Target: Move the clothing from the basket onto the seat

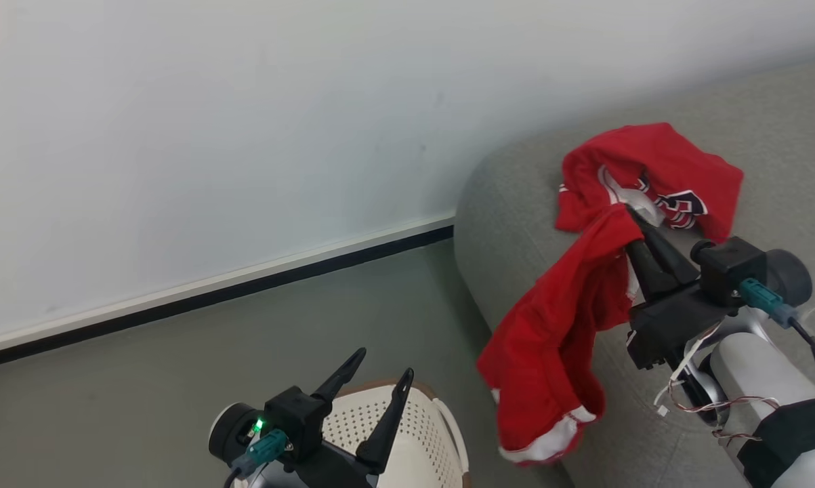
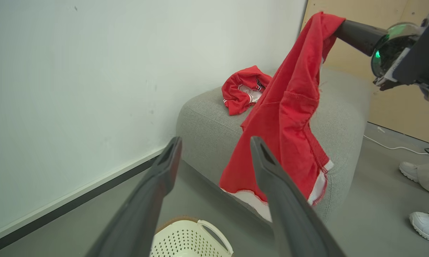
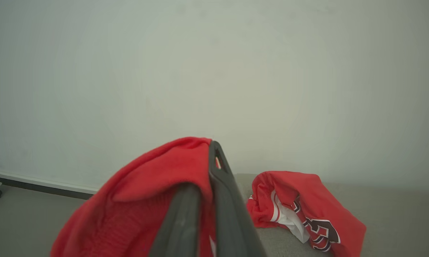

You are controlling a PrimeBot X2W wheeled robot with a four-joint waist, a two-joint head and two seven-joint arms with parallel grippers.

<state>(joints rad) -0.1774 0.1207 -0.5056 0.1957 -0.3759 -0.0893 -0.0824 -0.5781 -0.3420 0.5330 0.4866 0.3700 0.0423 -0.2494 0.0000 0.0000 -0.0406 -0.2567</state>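
My right gripper (image 1: 639, 222) pinches a hanging garment (image 1: 556, 325) at the edge of the seat (image 1: 509, 203).
Head view: a crumpled garment (image 1: 658, 169) lies on the seat; my left gripper (image 1: 383, 362) gapes wide above the basket (image 1: 424, 434). Left wrist: the basket's perforated inside shows. Right wrist: the crumpled garment's dark print is unreadable.

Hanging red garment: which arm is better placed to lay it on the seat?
Right. The right gripper is shut on the hanging garment above the seat, near the crumpled garment lying there. The left gripper is open, empty, over the basket.
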